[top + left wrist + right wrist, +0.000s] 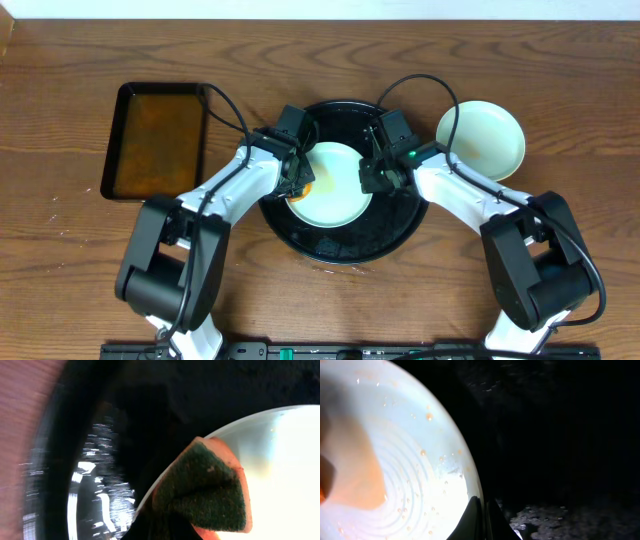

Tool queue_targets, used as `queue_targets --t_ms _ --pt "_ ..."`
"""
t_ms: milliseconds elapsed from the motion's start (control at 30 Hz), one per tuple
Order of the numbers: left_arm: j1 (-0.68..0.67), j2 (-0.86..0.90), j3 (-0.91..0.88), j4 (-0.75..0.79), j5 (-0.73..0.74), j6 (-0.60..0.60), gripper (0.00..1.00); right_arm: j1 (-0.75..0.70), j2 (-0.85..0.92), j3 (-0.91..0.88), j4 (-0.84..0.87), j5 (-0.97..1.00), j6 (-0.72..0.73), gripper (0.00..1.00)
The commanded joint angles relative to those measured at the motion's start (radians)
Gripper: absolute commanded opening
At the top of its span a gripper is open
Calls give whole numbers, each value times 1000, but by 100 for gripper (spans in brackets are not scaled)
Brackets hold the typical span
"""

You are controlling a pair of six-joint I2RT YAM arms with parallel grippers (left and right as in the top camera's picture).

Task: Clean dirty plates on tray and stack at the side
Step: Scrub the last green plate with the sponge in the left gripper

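Plate (335, 188) face up, flat on tray (350, 243)

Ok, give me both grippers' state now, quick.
Left gripper: closed on the sponge.
Right gripper: closed, pinching the rim of the plate on the tray.

We count two plates in plain view: one pale plate (338, 190) and a second plate (482, 140). There are two trays, a round black tray (345, 245) and a rectangular tray (160, 140). We see one sponge (207, 490) and two arms, the left arm (235, 185) and the right arm (455, 190).
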Motion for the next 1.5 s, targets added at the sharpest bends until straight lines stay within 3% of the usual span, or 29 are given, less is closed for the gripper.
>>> queue_targets --t_ms 0,267,533,867,1267,1467 --pt "24 -83 -11 -5 -149 16 7 -5 7 8 -7 57 6 1" --pt "-33 -105 -13 124 77 10 7 -5 7 8 -7 56 6 1" --pt "-117 13 -13 251 87 -51 8 -5 7 8 -9 56 6 1" --pt "-85 74 -13 111 89 -81 8 -5 7 8 -13 57 6 1" --pt "-12 -65 -6 -72 -202 -29 7 -5 7 8 -5 57 6 1" --pt "-23 -116 -6 -29 -100 -31 8 -5 7 8 -4 56 6 1"
